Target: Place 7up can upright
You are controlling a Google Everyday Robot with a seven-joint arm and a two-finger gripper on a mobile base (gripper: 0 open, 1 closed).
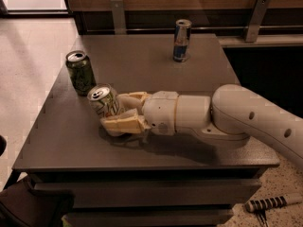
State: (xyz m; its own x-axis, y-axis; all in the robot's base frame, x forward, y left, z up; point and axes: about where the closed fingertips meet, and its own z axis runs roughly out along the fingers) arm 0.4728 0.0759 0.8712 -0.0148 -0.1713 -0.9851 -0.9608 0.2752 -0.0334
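The 7up can (105, 100) is whitish-silver with green markings and sits between my fingers, tilted with its top toward the left and up, low over the dark table (142, 65). My gripper (117, 111) reaches in from the right on a white arm and is shut on the can. One cream finger (132, 98) lies behind the can and the other (120, 125) in front of it. The can's lower end shows below the front finger.
A dark green can (80, 72) stands upright just left of and behind the 7up can, close to it. A slim blue-and-silver can (182, 40) stands at the back of the table. The table's left edge is near the cans. A striped tool (272, 203) lies on the floor.
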